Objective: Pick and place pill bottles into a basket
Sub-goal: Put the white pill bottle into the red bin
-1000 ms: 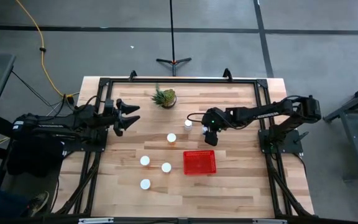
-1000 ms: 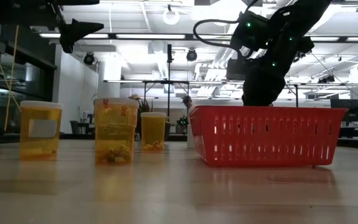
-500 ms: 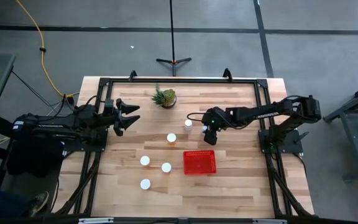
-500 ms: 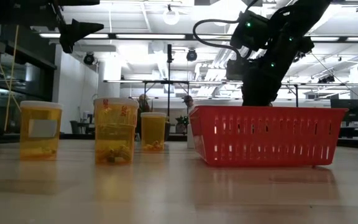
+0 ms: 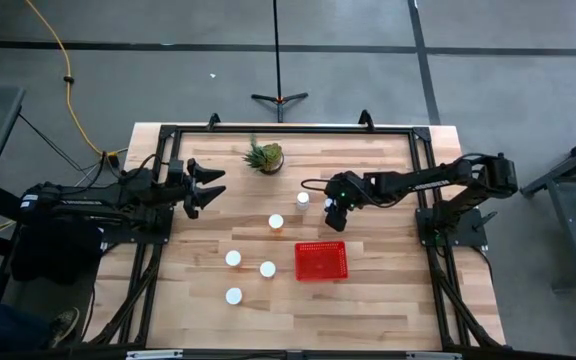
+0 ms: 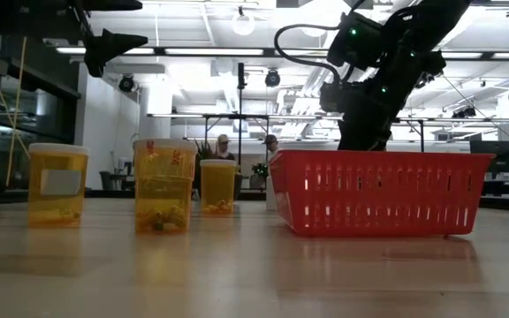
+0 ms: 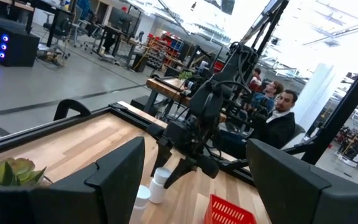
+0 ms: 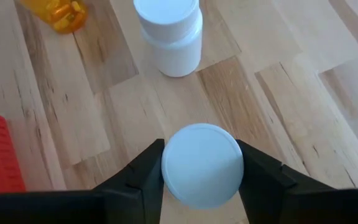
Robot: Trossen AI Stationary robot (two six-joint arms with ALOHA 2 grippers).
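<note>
Right gripper (image 8: 201, 168) pinches a white-capped pill bottle (image 8: 202, 163) between its fingers, cap toward the wrist camera, long axis upright, above the counter (image 5: 388, 290) just behind the red basket (image 5: 321, 261). The basket holds nothing. A second white bottle (image 8: 168, 34) stands upright beyond. Four more capped bottles stand left of the basket. Left gripper (image 5: 208, 186) waits, fingers spread, at the counter's left.

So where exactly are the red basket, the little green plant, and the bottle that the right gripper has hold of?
red basket (image 5: 321, 261), high view, on its mesh floor.
green plant (image 5: 265, 156), high view, on its spiky leaves.
gripped bottle (image 8: 202, 163), right wrist view, on its round white cap.
</note>
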